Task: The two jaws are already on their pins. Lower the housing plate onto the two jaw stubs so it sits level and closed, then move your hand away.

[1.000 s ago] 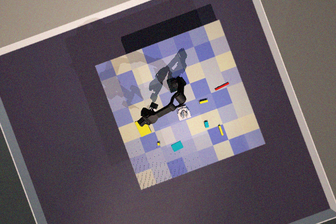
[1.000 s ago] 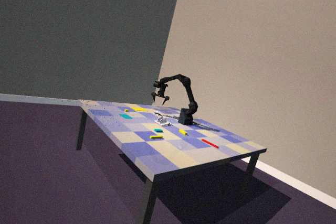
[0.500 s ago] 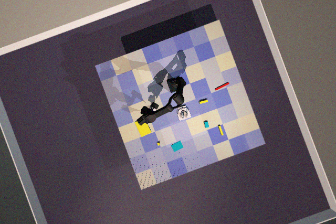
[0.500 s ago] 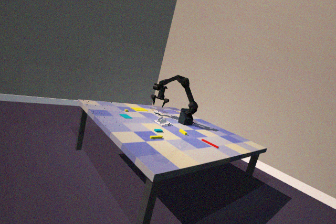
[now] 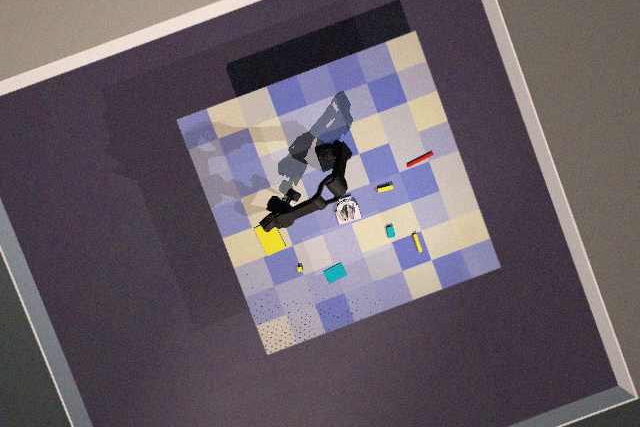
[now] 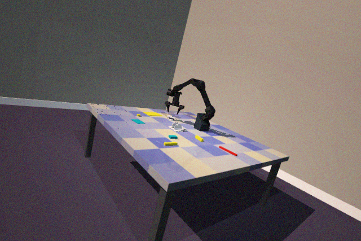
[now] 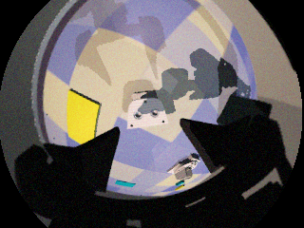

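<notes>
The white housing plate (image 6: 170, 117) (image 7: 148, 123) lies on the table, with two round holes and small dark dots visible in the wrist view. In the top view the arm partly covers it. My gripper (image 6: 172, 113) (image 7: 150, 125) is open and empty, fingers pointing down above the plate; its fingertips are hidden in the top view. The white base with the grey jaws (image 5: 347, 209) (image 6: 177, 127) (image 7: 183, 170) stands apart from the plate, nearer the arm's base in the exterior view. The pins and stubs are too small to make out.
A yellow sheet (image 5: 269, 240) (image 6: 152, 114) (image 7: 82, 116) lies beside the plate. A teal sheet (image 5: 334, 273) (image 6: 137, 121), a teal block (image 5: 390, 230) (image 6: 172, 136), small yellow blocks (image 5: 385, 187) (image 5: 417, 242) (image 5: 299, 267) and a red bar (image 5: 419, 159) (image 6: 228, 150) lie around the table.
</notes>
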Controlling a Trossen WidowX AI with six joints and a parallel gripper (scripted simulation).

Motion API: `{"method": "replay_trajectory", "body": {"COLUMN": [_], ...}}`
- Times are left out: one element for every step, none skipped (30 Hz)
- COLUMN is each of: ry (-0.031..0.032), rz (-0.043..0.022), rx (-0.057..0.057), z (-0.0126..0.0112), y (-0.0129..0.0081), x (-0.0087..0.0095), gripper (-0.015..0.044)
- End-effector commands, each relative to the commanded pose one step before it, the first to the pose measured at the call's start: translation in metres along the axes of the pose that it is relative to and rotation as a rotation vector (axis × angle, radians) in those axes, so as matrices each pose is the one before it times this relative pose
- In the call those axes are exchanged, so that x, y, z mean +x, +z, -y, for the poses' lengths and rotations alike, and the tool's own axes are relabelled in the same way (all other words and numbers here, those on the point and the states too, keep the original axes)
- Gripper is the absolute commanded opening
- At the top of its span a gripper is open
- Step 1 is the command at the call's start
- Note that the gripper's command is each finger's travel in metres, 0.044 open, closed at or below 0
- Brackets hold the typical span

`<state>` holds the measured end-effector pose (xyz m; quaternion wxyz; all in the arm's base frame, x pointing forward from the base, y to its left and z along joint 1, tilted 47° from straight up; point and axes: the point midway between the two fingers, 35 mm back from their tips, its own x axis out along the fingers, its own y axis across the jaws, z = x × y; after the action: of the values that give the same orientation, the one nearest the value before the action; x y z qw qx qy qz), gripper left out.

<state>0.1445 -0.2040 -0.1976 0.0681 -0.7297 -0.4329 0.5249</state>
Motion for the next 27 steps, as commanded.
{"method": "replay_trajectory", "body": {"ry": [0.00092, 0.0, 0.0, 0.0, 0.0, 0.0, 0.0, 0.0, 0.0, 0.0, 0.0, 0.0, 0.0, 0.00001, 0.00002, 0.00003, 0.00003, 0.00003, 0.00003, 0.00003, 0.00002, 0.00002, 0.00002, 0.00002, 0.00001, 0.00001, 0.00001], "rz": [-0.00257, 0.0, 0.0, 0.0, 0.0, 0.0, 0.0, 0.0, 0.0, 0.0, 0.0, 0.0, 0.0, 0.0, -0.00001, -0.00002, -0.00002, -0.00003, -0.00003, -0.00003, -0.00003, -0.00003, -0.00003, -0.00004, -0.00004, -0.00004, -0.00003], "rx": [0.0035, 0.0, 0.0, 0.0, 0.0, 0.0, 0.0, 0.0, 0.0, 0.0, 0.0, 0.0, 0.0, 0.0, 0.0, 0.0, 0.0, 0.0, 0.0, 0.0, 0.0, 0.0, 0.0, 0.0, 0.0, 0.0, 0.0], "z": [0.0, 0.0, 0.0, 0.0, 0.0, 0.0, 0.0, 0.0, 0.0, 0.0, 0.0, 0.0, 0.0, -0.00004, -0.00012, -0.0002, -0.00023, -0.00023, -0.00022, -0.00021, -0.0002, -0.00019, -0.00018, -0.00018, -0.00017, -0.00016, -0.00012], "y": [-0.00034, 0.0, 0.0, 0.0, 0.0, 0.0, 0.0, 0.0, 0.0, 0.0, 0.0, 0.0, 0.0, 0.0, -0.00001, -0.00002, -0.00002, -0.00002, -0.00002, -0.00002, -0.00002, -0.00002, -0.00002, -0.00002, -0.00002, -0.00001, -0.00001], "x": [0.0007, 0.0, 0.0, 0.0, 0.0, 0.0, 0.0, 0.0, 0.0, 0.0, 0.0, 0.0, 0.0, 0.00026, 0.00079, 0.00132, 0.00162, 0.00162, 0.00162, 0.00162, 0.00162, 0.00162, 0.00162, 0.00162, 0.00162, 0.00162, 0.00131], "gripper": [0.044, 0.044, 0.044, 0.044, 0.044, 0.044, 0.044, 0.044, 0.044, 0.044, 0.044, 0.044, 0.044, 0.044, 0.044, 0.044, 0.044, 0.044, 0.044, 0.044, 0.044, 0.044, 0.044, 0.044, 0.044, 0.044, 0.044]}}
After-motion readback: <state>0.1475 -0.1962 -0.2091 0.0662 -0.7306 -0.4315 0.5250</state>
